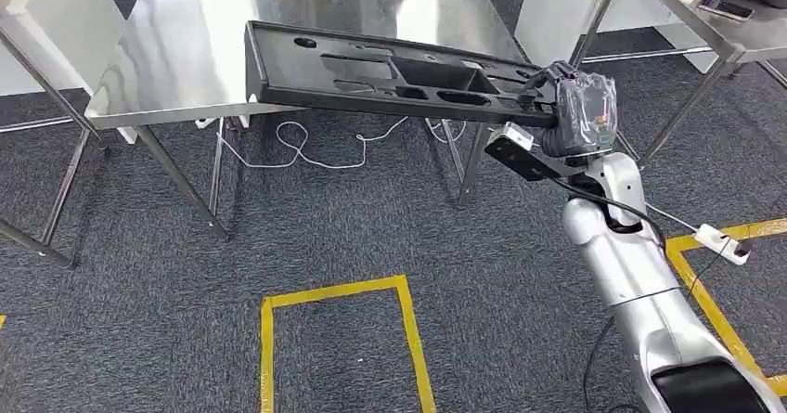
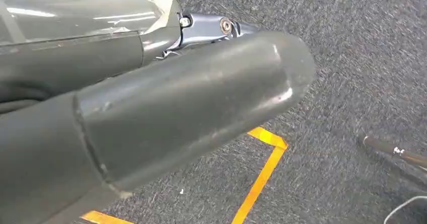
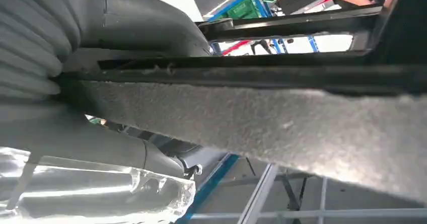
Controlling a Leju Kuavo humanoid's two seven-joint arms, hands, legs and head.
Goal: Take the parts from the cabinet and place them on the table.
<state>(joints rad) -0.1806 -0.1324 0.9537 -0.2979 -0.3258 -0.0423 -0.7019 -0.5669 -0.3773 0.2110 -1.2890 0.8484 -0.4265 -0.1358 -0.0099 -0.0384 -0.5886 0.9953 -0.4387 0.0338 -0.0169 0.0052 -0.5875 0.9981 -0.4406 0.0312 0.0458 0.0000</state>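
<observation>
While right hand (image 1: 568, 107) grips part (image 1: 371, 74) | table (image 1: 186, 51) beneath | cable (image 1: 297, 148) under

Industrial test floor / workshop bay.
Bare stainless steel surface (image 1: 186, 60) on angled metal legs, second steel bench (image 1: 733, 32) to the right, grey carpet tile floor (image 1: 325, 237) marked with yellow tape boxes (image 1: 339, 292), loose white cable (image 1: 306, 148) and a power strip (image 1: 722, 243) on the floor. Right wrist view: blue and green racking (image 3: 246, 7) in the background.
</observation>
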